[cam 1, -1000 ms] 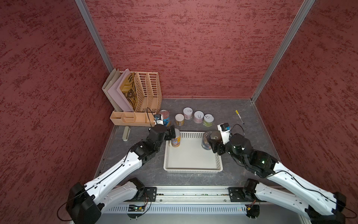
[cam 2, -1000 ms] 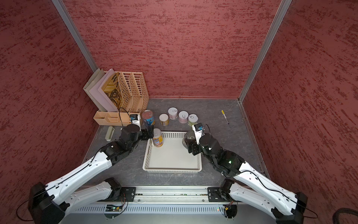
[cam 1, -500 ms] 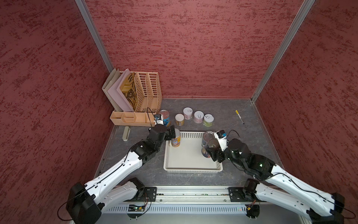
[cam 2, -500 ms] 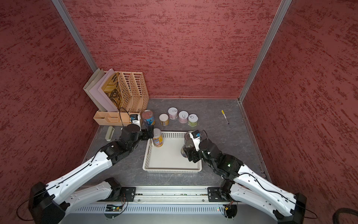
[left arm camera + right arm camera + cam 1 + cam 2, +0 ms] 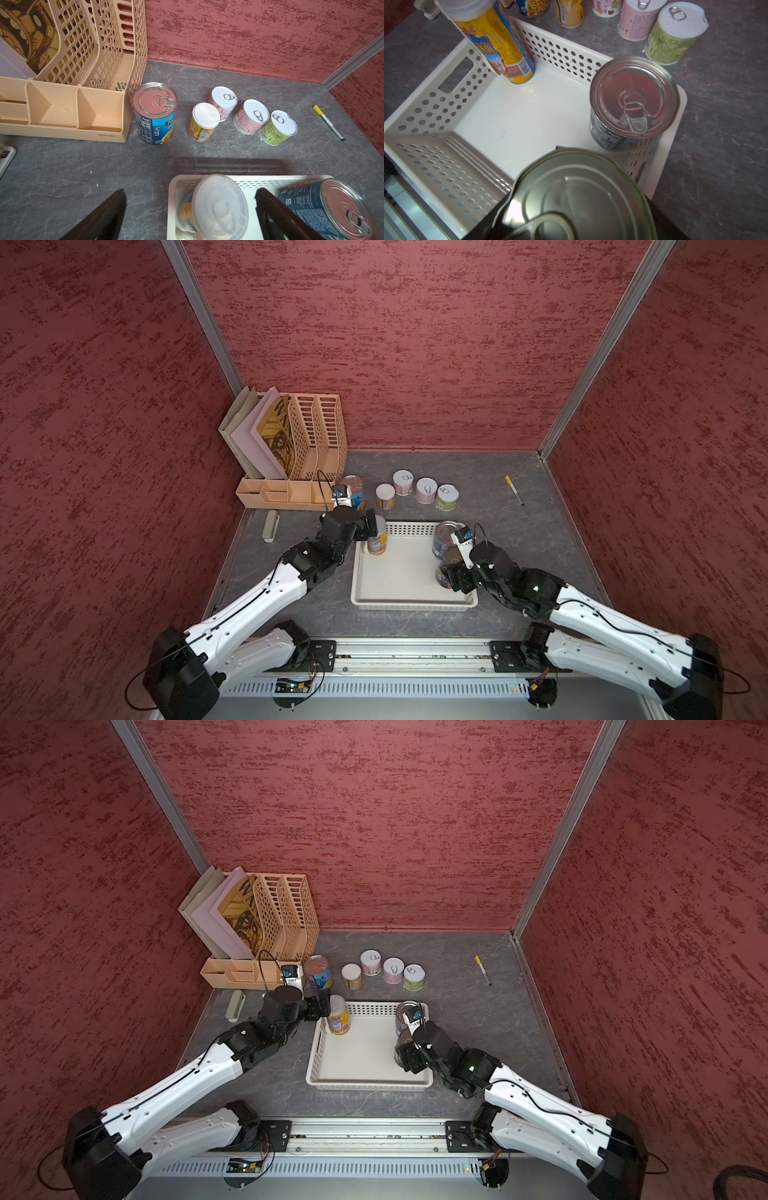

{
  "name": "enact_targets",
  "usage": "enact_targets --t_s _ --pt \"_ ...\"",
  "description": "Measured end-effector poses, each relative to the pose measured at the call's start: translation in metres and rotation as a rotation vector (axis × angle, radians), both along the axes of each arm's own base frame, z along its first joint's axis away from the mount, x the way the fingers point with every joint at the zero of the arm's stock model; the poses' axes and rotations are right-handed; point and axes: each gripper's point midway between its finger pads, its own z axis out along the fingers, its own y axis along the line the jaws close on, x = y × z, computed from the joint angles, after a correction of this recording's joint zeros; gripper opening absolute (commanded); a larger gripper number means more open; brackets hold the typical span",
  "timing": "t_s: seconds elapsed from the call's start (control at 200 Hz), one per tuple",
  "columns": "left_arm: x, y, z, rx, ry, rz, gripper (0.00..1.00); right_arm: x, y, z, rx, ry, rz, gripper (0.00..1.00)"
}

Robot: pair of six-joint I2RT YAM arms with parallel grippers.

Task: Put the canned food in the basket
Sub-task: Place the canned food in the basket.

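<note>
1. Grey marbled tabletop [image 5: 478,472], red textured walls [image 5: 415,344].
2. Eight tin cans [image 5: 426,489]: five at upper centre, three inside the white perforated plastic basket [image 5: 411,605].
3. Left pincer [image 5: 191,194] gapes; right pincer [image 5: 453,574] grips a silver-topped can [image 5: 577,197].

The basket [image 5: 413,606] lies open mid-floor (yellow can [image 5: 377,542] and blue can [image 5: 440,541] crowd its far corners).

Silver-topped can [image 5: 577,199]: blurred, cropped at the right wrist view's edge, label hidden. Pen [image 5: 328,122]: lettering too small to read.
</note>
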Motion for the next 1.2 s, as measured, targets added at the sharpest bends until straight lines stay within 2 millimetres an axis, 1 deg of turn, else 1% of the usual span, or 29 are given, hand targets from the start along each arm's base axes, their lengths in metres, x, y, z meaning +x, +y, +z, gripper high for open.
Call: enact_targets --t_s 0.386,0.636,0.731,0.927,0.932,0.937,0.962,0.972,0.992,1.202 --pt "-0.001 0.000 0.000 -0.005 0.003 0.002 1.00 0.019 -0.010 -0.025 -0.091 -0.015 -0.110 0.22" --pt "-0.001 0.000 0.000 -0.007 0.003 0.000 1.00 0.025 -0.008 -0.043 -0.127 0.000 -0.140 0.25" --pt "-0.001 0.000 0.000 -0.006 0.004 0.000 1.00 0.027 -0.007 -0.050 -0.141 0.012 -0.148 0.27" --pt "-0.001 0.000 0.000 -0.008 0.004 -0.001 1.00 0.030 -0.008 -0.051 -0.149 0.005 -0.172 0.42" --pt "-0.001 0.000 0.000 -0.008 0.004 -0.001 1.00 0.030 -0.008 -0.051 -0.149 0.005 -0.172 0.45" --pt "-0.001 0.000 0.000 -0.008 0.004 -0.001 1.00 0.030 -0.008 -0.051 -0.148 0.005 -0.174 0.45" --pt "-0.001 0.000 0.000 -0.008 0.005 -0.001 1.00 0.030 -0.008 -0.051 -0.150 0.005 -0.175 0.52" --pt "-0.001 0.000 0.000 -0.008 0.005 -0.001 1.00 0.030 -0.008 -0.051 -0.150 0.006 -0.176 0.53" --pt "-0.001 0.000 0.000 -0.009 0.005 -0.001 1.00 0.031 -0.008 -0.050 -0.150 0.006 -0.178 0.58" --pt "-0.001 0.000 0.000 -0.016 0.006 0.003 1.00 0.031 -0.008 -0.050 -0.148 0.008 -0.189 0.75"
